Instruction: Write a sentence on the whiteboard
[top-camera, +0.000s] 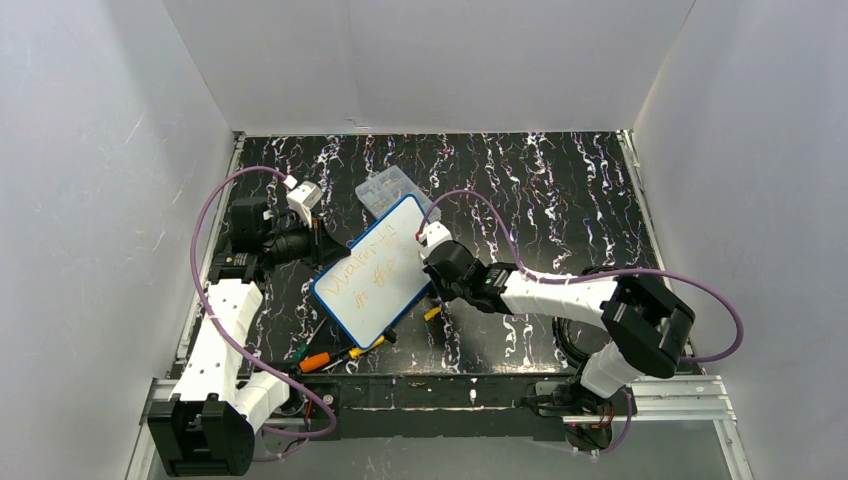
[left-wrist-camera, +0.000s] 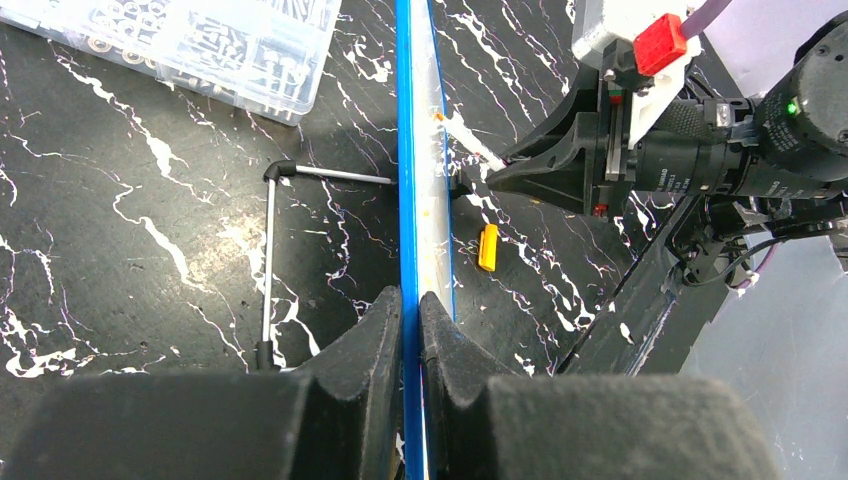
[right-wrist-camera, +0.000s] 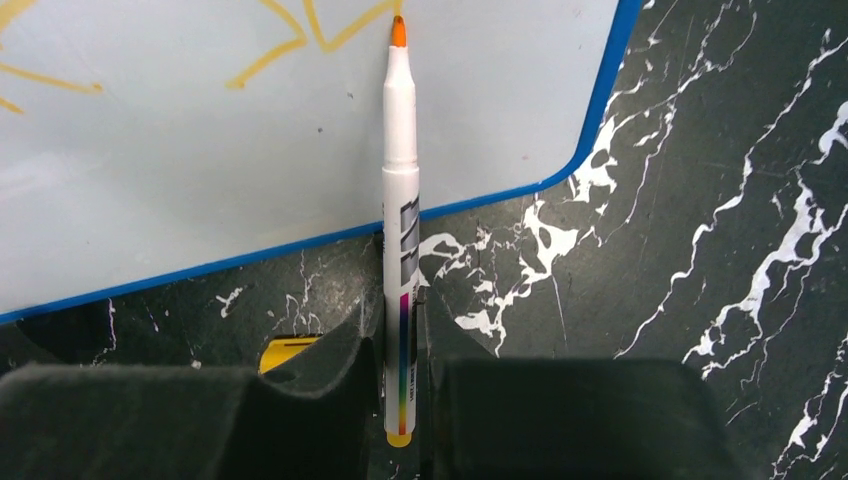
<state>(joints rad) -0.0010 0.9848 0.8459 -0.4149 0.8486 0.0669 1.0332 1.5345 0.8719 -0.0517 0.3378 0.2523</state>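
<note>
The whiteboard (top-camera: 380, 280), white with a blue rim, lies tilted in the middle of the black marbled table. The sentence (top-camera: 368, 270) runs across it in two slanted orange-yellow lines. My left gripper (left-wrist-camera: 411, 310) is shut on the board's left edge (left-wrist-camera: 405, 200), seen edge-on in the left wrist view. My right gripper (right-wrist-camera: 400, 310) is shut on a white marker (right-wrist-camera: 400, 230) with an orange tip (right-wrist-camera: 398, 30). The tip touches the whiteboard (right-wrist-camera: 200, 160) at the end of an orange stroke (right-wrist-camera: 300, 35). The right gripper (top-camera: 432, 262) is at the board's right side.
A clear compartment box (top-camera: 385, 190) sits just behind the board, also in the left wrist view (left-wrist-camera: 200, 40). A thin metal stand shows left of the board. An orange cap (left-wrist-camera: 488, 247) lies to its right. Several screwdrivers (top-camera: 325, 358) lie near the front edge.
</note>
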